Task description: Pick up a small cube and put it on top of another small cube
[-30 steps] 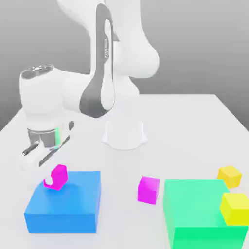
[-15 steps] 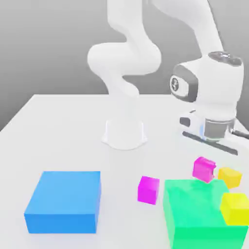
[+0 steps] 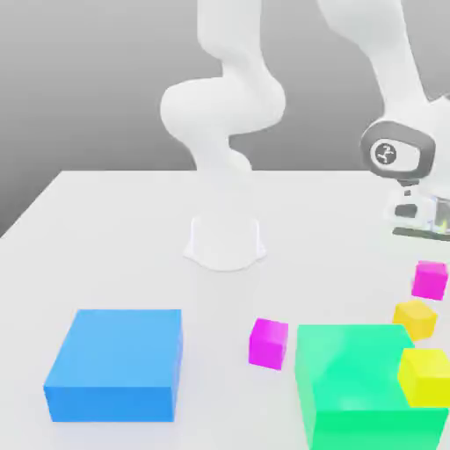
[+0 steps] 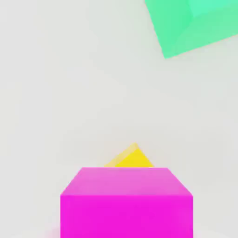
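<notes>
A small magenta cube hangs in the air under my gripper, which is shut on it at the exterior view's right edge. Just below it, a little toward the exterior view's left, the small golden cube rests on the table. The two cubes are apart. In the hand view the held magenta cube is close up, and a corner of the golden cube peeks out past it. A second magenta cube lies on the table left of the green block.
A large green block stands at the front right, with a larger lemon-yellow cube on top of it, at its right edge. A big blue block sits front left. The arm's white base is at the middle back.
The hand has swung from above the blue block across to the exterior view's right, carrying the magenta cube. The cube now hangs above the golden cube.
</notes>
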### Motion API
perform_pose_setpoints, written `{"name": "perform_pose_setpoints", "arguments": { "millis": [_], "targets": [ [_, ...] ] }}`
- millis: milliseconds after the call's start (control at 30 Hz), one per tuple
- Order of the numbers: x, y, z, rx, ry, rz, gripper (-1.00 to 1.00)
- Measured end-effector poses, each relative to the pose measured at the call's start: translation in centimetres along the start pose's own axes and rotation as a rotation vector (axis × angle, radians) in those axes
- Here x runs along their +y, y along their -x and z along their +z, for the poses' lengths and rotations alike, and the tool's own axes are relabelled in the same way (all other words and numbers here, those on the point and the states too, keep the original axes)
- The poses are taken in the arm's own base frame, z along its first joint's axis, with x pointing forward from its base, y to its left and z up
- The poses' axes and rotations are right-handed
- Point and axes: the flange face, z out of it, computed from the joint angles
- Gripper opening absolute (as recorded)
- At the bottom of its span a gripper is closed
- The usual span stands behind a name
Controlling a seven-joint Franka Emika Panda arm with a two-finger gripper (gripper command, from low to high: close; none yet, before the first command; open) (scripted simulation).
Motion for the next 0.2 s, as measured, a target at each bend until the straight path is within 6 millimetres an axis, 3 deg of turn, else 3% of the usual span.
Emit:
{"name": "perform_pose_setpoints", "arguments": {
  "millis": [100, 133, 200],
  "targets": [
    [0.4, -0.1, 2.0, 0.005, 0.008, -0.003, -1.0],
    [0.5, -0.1, 2.4, 0.006, 0.01, -0.005, 1.0],
    [0.5, -0.1, 2.4, 0.006, 0.01, -0.005, 1.0]
  ]
}}
